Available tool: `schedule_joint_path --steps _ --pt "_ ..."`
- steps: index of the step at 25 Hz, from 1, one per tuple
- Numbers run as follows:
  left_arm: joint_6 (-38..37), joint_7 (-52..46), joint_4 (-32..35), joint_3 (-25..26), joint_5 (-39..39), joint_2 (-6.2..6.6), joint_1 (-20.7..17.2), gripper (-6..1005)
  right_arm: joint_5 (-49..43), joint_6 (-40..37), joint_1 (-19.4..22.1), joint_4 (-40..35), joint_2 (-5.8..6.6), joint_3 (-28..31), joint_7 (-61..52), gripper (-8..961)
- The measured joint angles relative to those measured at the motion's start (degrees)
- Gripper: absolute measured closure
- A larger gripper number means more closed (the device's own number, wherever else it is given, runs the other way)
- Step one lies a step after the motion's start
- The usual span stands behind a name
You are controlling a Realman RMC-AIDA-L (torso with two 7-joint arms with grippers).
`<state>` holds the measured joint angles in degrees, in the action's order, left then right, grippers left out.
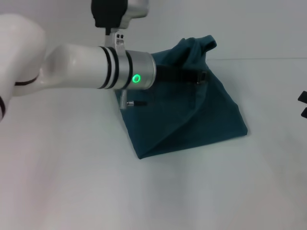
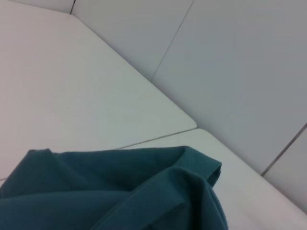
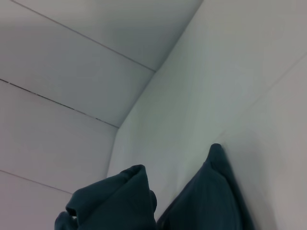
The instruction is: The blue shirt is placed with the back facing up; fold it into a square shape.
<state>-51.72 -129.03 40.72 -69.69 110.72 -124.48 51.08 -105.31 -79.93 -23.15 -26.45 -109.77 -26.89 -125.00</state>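
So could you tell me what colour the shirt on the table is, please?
The blue shirt is a plain dark teal-blue, best seen in the head view.

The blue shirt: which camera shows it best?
The head view. There the whole blue shirt shows on the white table, lifted into a peak where the left gripper reaches over it. The left wrist view shows only a bunched edge; the right wrist view, two raised folds.

left arm: reaching across from left, raised | left tool [image 1: 204, 76]: clamped on cloth | right tool [image 1: 303, 104]: at right edge
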Motion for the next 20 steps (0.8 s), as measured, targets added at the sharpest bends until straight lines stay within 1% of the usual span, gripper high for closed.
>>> schedule_joint_path --steps 4,6,9,12,16,18,20 --pt "2.7 2.2 -0.3 -5.5 -2.0 -0.02 0.5 958 -0.9 0.5 -0.2 0.5 0.02 0.0 -0.1 274" --pt "3.1 3.4 -0.2 -7.7 -2.4 0.01 0.8 916 -1.0 0.7 -0.2 0.5 0.06 0.0 -0.1 274" --pt "6.0 3.3 -0.3 -8.9 -2.8 -0.10 1.0 852 -1.0 0.9 -0.2 0.5 0.18 0.0 -0.3 276" --pt "6.9 3.4 -0.5 -9.0 -4.0 -0.11 1.0 789 -1.0 1.1 -0.2 0.5 0.24 0.0 -0.3 277" --pt "6.6 3.4 0.0 -8.7 -5.8 -0.01 0.5 631 -1.0 1.5 -0.2 0.5 0.39 0.0 -0.4 279" --pt "5.2 3.2 1.3 -7.4 -7.8 0.15 -0.8 570 -1.1 1.5 -0.3 0.5 0.50 0.0 -0.4 279" --pt "2.5 3.1 3.0 -3.8 -10.8 0.31 -3.3 527 -1.3 1.4 -0.3 0.4 0.62 0.0 -0.4 280"
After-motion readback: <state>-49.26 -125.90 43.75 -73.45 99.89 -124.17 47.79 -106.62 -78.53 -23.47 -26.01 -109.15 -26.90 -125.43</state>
